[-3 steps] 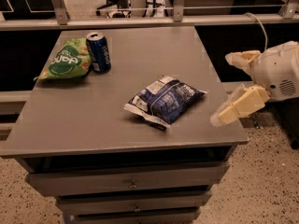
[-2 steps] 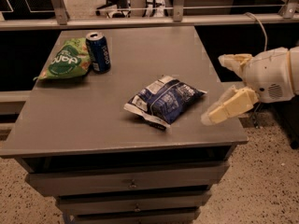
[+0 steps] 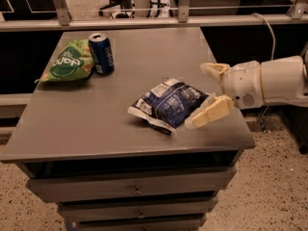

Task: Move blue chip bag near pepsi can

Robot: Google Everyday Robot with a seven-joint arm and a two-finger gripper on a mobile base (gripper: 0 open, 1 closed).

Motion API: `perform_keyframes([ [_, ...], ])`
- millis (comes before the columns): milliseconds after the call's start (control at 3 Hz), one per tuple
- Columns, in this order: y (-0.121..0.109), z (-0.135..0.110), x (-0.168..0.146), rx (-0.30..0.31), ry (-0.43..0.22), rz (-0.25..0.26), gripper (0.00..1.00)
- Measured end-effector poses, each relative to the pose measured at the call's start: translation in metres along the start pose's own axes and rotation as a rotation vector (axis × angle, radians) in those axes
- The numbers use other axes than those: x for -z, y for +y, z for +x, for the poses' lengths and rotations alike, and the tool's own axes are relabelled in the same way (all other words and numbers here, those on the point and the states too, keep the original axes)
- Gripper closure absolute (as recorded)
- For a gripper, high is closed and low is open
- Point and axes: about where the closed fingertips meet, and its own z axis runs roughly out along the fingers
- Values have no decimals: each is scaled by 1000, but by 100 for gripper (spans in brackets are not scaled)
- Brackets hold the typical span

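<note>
The tool (image 3: 198, 96) is released at the right edge of the desk (image 3: 96, 124), beside the blue chip bag (image 3: 166, 102). I'd pinch mid-bag, then head back-left to the pepsi can (image 3: 102, 53).

At the frame's right, the gripper (image 3: 197, 96) has two cream-yellow wedge-shaped fingers (image 3: 211, 113) on a rounded white wrist housing (image 3: 243, 83). The housing bears a small round dotted patch, and a smooth white cylindrical arm (image 3: 284, 81) runs off the right edge.
</note>
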Motion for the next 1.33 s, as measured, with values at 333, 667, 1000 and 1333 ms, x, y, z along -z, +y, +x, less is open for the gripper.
perform_keyframes([
  [333, -9, 13, -15, 28, 14, 6, 0],
  [667, -19, 23, -24, 55, 34, 27, 0],
  [1000, -25, 28, -33, 69, 42, 40, 0],
  [1333, -25, 28, -41, 73, 39, 33, 15],
])
